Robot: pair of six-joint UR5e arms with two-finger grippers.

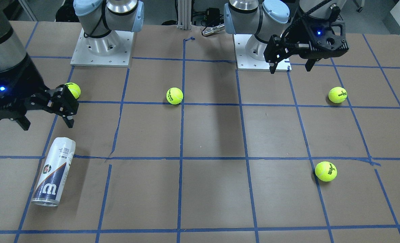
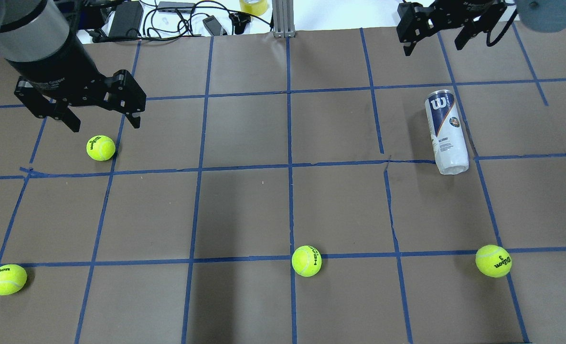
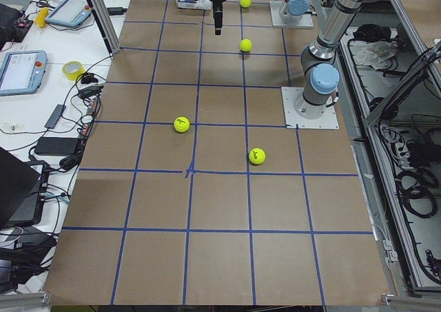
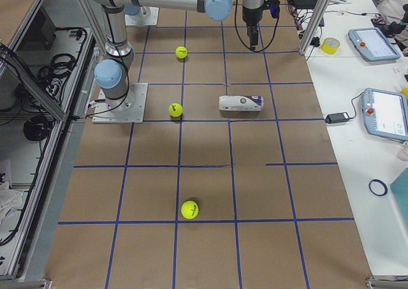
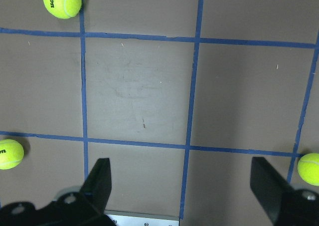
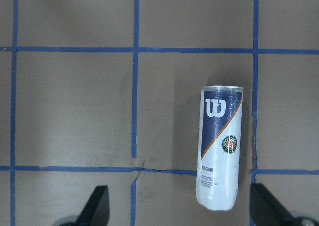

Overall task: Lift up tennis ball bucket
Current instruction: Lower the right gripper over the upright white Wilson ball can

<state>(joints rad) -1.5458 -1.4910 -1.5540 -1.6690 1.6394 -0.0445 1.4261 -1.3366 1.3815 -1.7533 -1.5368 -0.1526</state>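
Tennis ball bucket (image 2: 446,131) on its side on the brown table (image 2: 244,210), out at about 2 o'clock in the overhead view. Apart from all four yellow-green balls (image 2: 306,261). Big "W" end toward 12 o'clock, see-through end toward 6 o'clock. Toward 6 o'clock from the right jaws in that view. In the right wrist view, at about 4 o'clock from the middle.

Right jaws spread wide, with nothing between. Left jaws spread wide too, empty, at about 10 o'clock near one ball (image 2: 101,147), well apart from the bucket.

Probably very light: thin plastic tube, likely with no balls inside, though hard to tell through the label. Probably a bit bendy, so no hard squeeze, or a dent. Smooth and shiny, so likely slippery. Round too, so ready to roll toward 3 or 9 o'clock at a bump.

Best to grab across the middle of the long body, near the round badge (image 6: 230,144), one finger on each long side. Same weight on both ends that way, so no tipping. Silver ring (image 1: 45,201) at the "W" end probably stiffer, a good second spot.

Long, slim tube shape. Glossy white and dark blue wrap. Fuzzy round balls. Flat, dull brown paper table with blue tape lines (image 2: 289,134).
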